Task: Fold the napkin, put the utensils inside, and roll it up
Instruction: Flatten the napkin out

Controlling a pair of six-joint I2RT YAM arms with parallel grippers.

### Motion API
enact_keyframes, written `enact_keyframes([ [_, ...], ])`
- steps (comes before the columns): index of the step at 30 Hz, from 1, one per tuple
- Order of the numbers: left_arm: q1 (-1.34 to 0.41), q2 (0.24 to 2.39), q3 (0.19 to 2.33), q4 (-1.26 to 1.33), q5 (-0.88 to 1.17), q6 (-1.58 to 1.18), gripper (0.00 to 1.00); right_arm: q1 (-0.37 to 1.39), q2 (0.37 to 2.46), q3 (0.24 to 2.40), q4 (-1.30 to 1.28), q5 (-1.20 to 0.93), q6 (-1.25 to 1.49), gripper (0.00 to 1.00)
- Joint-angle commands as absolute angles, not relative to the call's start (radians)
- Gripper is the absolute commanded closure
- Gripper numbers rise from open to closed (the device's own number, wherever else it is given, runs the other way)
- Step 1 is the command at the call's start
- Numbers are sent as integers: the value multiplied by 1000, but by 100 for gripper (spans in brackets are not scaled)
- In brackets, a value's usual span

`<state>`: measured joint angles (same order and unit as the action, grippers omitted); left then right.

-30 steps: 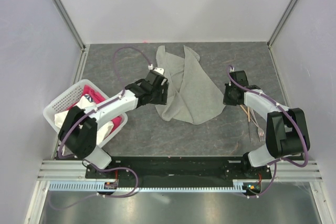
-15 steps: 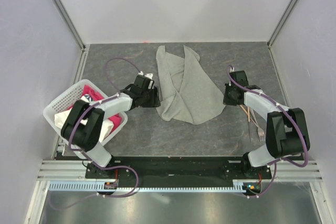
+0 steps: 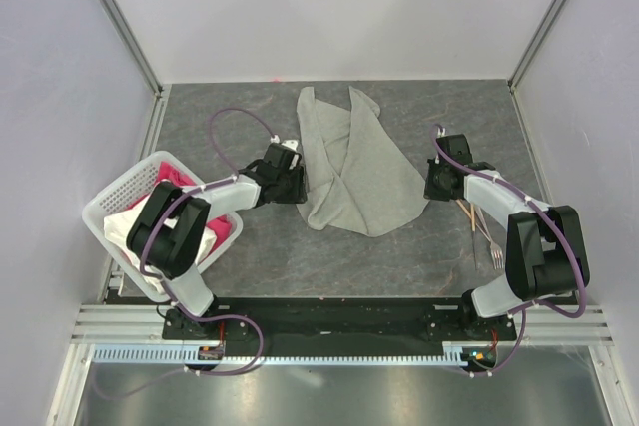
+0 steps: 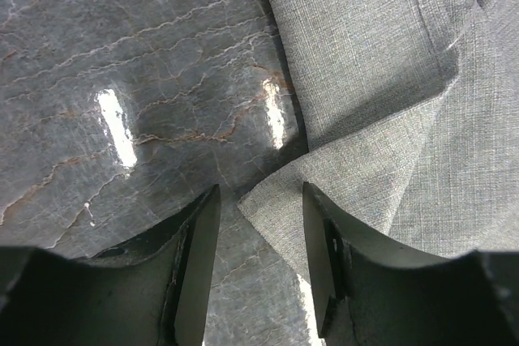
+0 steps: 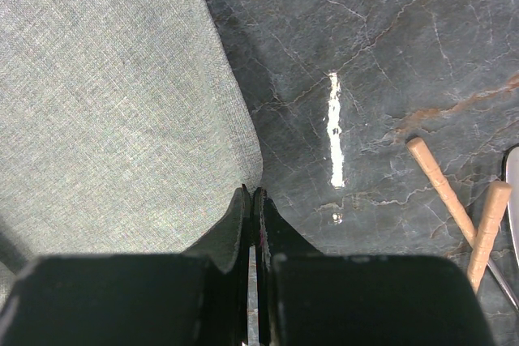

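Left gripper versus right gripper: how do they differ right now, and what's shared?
The left gripper is open, a napkin corner between its jaws; the right gripper is shut at the napkin's right edge. The utensils lie near the right gripper, none near the left gripper. Both sit low at the napkin's border.
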<state>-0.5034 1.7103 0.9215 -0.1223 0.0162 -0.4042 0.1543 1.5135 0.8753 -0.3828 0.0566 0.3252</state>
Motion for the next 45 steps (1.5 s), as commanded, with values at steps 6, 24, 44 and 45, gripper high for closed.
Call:
enact_keyframes([
  [6,-601,1776,960,-230,-201,-356,52,155,1494,896,-390,57,319,100],
  [24,-646,1795,910,-247,-158,-399,98,155,1496,907,-388,57,322,100],
  [44,-620,964,914,-336,-91,-514,98,153,1160,1221,-630,132,299,100],
  [45,-615,947,945,-347,-78,-518,98,153,1134,1247,-644,138,295,100],
])
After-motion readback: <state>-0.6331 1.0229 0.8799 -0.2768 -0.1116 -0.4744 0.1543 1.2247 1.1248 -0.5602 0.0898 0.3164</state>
